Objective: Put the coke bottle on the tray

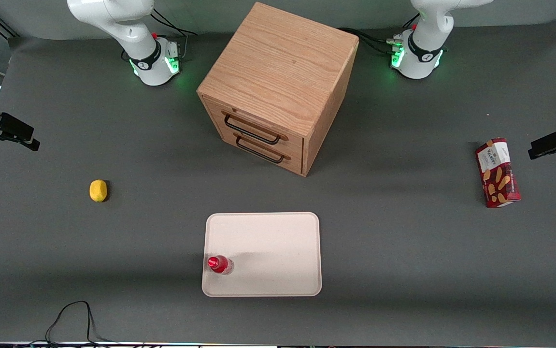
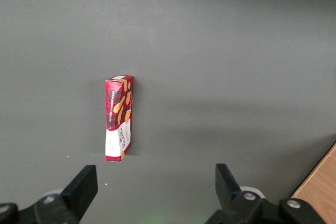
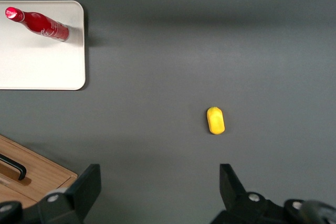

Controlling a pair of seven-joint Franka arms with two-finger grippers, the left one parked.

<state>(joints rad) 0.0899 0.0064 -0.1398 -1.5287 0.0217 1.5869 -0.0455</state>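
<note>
Gripper (image 3: 157,192) of the working arm hangs high over the grey table (image 1: 403,251), black fingers (image 3: 86,184) spread wide apart and holding nothing, pointing straight down. One small yellow lemon-shaped thing (image 3: 215,120) sits on the mat under it. One slim red coke bottle with a red cap (image 1: 220,264) stands upright on the one flat cream-white tray (image 1: 268,241), right by a corner. One oak two-drawer cabinet (image 1: 278,87) sits farther from the front camera than the tray. One red biscuit box (image 1: 497,172) lies toward the parked arm's end.
</note>
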